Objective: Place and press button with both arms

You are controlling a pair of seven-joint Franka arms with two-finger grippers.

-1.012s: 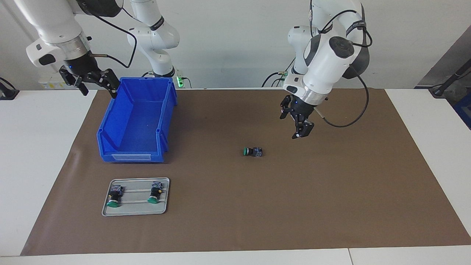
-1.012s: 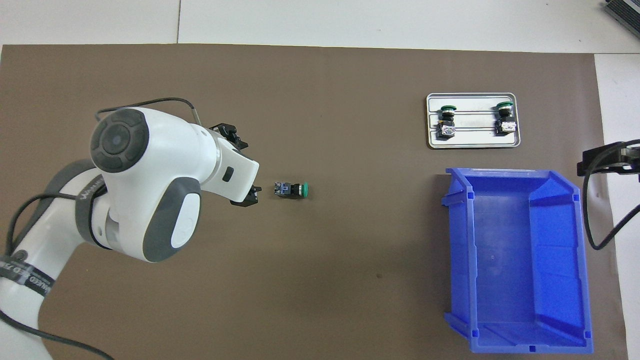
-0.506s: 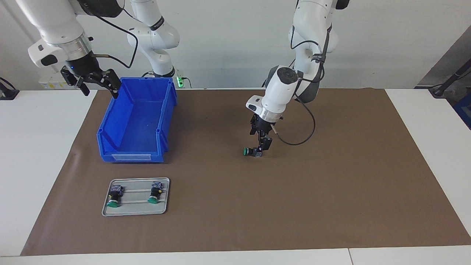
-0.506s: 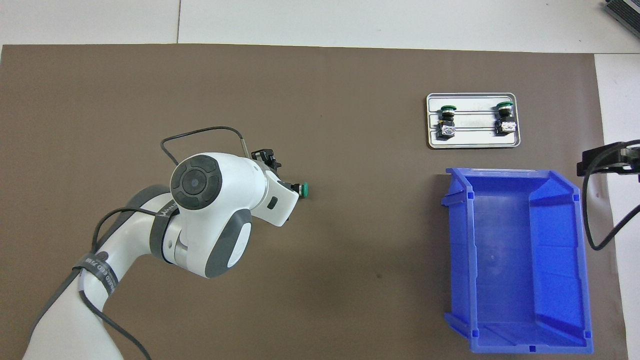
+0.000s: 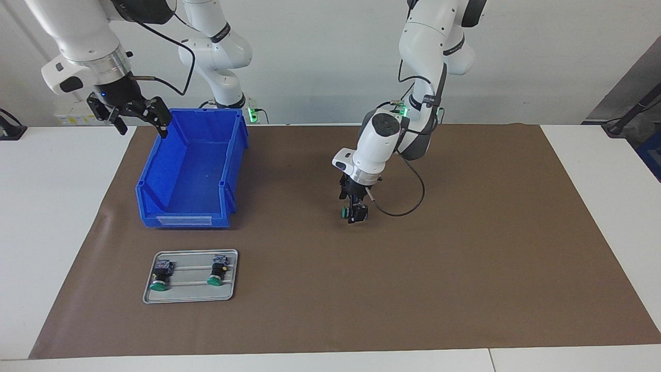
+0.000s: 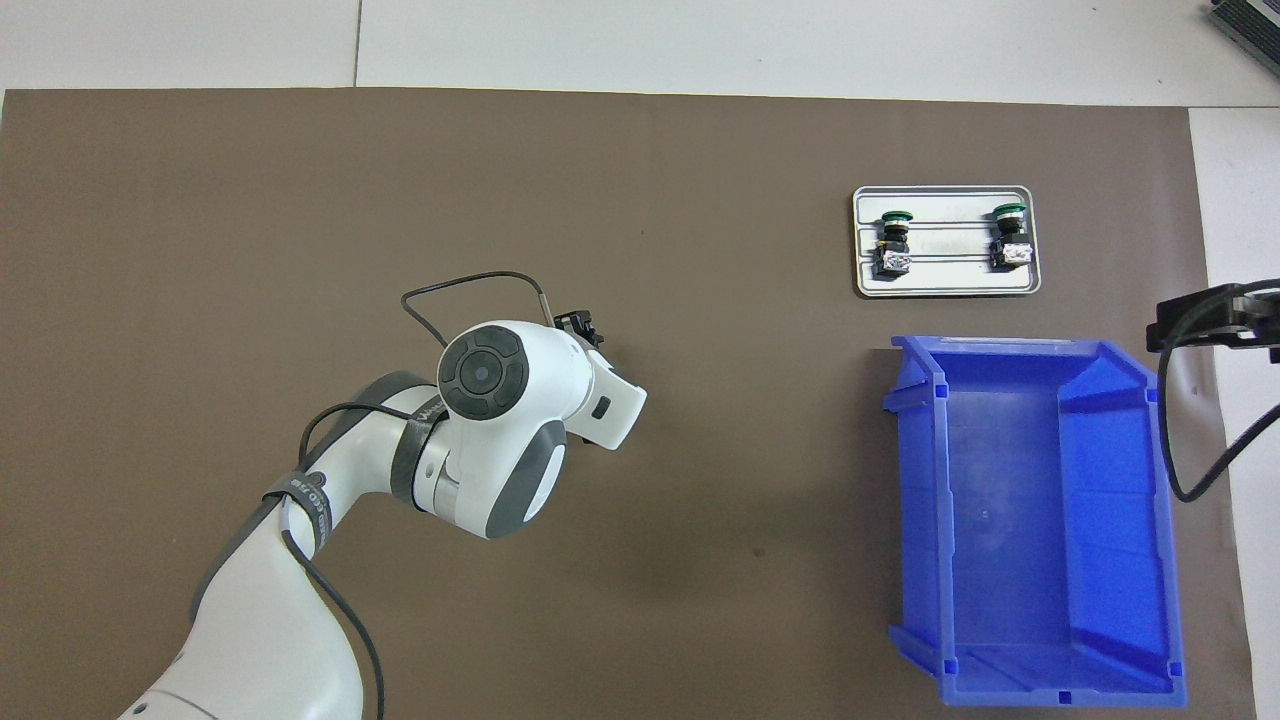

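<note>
Left end effector (image 5: 356, 214) lowered onto button (image 5: 344, 212) mid-mat, fingers spread around its body, right end effector (image 5: 135, 114) spread, waiting over bin corner

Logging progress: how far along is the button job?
Done: two green-capped push-buttons lie on the grey metal tray. In hand: the open left gripper is down at the third button on the brown mat. Left: placing, pressing. The right gripper waits over the blue plastic bin's edge.

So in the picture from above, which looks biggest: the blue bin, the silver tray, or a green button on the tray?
Largest to smallest in the overhead view:
1. blue bin
2. silver tray
3. green button on the tray; the other button beside it looks the same size.
</note>
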